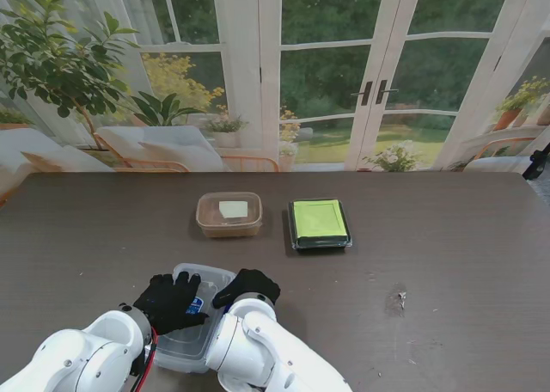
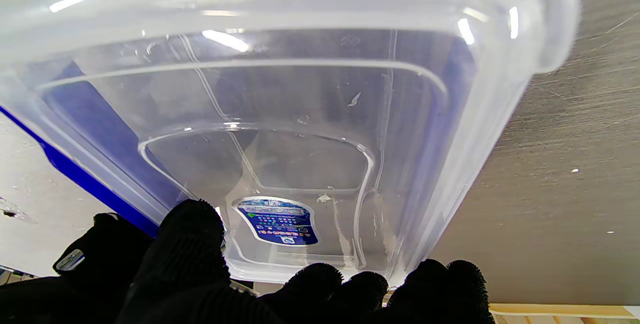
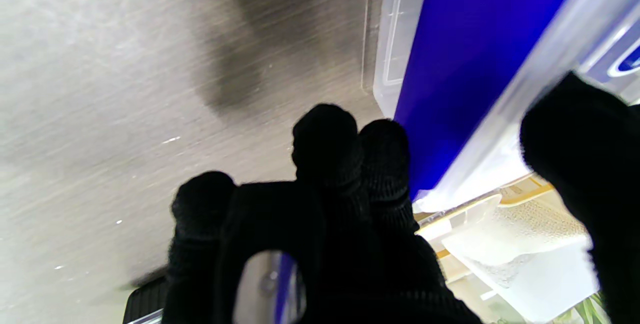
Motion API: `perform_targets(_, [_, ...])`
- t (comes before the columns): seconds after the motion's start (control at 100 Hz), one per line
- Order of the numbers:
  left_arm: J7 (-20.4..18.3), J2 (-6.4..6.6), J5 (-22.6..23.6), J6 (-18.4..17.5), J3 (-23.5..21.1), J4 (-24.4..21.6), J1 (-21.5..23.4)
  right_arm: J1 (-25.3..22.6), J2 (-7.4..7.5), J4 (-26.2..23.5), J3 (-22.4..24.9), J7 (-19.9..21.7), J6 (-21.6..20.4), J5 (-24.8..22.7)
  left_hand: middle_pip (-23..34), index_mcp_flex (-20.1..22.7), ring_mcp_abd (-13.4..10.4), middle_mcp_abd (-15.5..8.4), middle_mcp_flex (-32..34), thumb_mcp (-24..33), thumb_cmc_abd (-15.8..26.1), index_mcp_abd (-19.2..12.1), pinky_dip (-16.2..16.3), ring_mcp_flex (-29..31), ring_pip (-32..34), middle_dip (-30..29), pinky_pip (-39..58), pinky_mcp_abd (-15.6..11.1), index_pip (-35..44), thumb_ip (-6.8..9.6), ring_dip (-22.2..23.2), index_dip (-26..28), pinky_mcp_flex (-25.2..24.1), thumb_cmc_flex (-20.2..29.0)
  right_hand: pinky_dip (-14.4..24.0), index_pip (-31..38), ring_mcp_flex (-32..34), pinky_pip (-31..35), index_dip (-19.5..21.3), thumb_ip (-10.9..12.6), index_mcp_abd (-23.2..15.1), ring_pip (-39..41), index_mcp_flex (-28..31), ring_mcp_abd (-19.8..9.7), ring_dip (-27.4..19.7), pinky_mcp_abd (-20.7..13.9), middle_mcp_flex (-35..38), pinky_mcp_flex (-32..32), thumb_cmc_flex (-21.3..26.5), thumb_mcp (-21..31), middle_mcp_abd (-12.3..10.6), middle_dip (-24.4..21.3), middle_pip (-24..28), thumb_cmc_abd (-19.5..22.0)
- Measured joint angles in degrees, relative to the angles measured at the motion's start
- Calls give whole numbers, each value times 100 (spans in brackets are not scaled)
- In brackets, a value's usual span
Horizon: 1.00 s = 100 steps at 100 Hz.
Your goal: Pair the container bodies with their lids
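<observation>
A clear plastic container lies close to me at the table's near edge, and both black-gloved hands are on it. My left hand rests on its left side; the left wrist view looks into the clear container, with its blue sticker beyond the fingertips. My right hand closes on its right rim. A blue lid flap lies against the clear wall in the right wrist view, between my fingers and thumb. How the lid sits on the body is hidden.
Farther from me, mid-table, stand a brown lidded container and, to its right, a black container with a green lid. A small stain marks the dark table. Glass doors and plants are behind.
</observation>
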Motion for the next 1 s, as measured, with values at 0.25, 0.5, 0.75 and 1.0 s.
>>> perform_targets(0.25, [-11, 0, 13, 11, -12, -14, 18, 117, 103, -89, -52, 845, -8, -554, -44, -10, 0, 0, 0, 0, 0, 0, 0, -16, 0, -26, 0, -7, -9, 0, -1, -2, -5, 0, -92, -789, -7, -84, -395, 135, 265, -162, -514, -94, -241, 227, -93, 3, -258, -44, -91, -36, -71, 791])
perform_targets(0.5, [-61, 0, 23, -57, -31, -11, -1, 301, 433, -218, -376, 639, -14, 231, -44, -10, 0, 0, 0, 0, 3, 0, 0, -16, 0, -27, 0, -10, -10, 0, -1, -2, -5, -6, -639, -1816, -112, -945, -38, 1313, 660, -797, -1275, -399, -755, 691, -708, 66, -644, -571, -306, 8, 222, 1787])
perform_targets(0.75, [-87, 0, 60, -139, -49, -7, -14, 655, 851, -328, -882, 367, -12, 809, -43, -10, 0, 0, 11, -9, 9, 0, -1, 12, 11, -27, 0, -10, -10, 0, 5, -2, 1, -10, -730, -2228, -118, -1373, -45, 1425, 268, -1678, -1332, -204, -1246, 782, -1232, 66, -677, -1282, -46, -50, 65, 2149])
perform_targets(1.0, [-113, 7, 90, -256, -48, 27, -70, 1009, 1222, -453, -1401, -306, -18, 1815, -10, -10, 0, 0, 73, -39, 22, 2, -1, 28, 98, -17, 0, 6, 33, 0, 19, 12, 17, -67, -730, -2513, -121, -1739, -225, 1422, 116, -2722, -1462, 254, -1747, 837, -1738, 66, -596, -1526, 78, -186, -152, 2311])
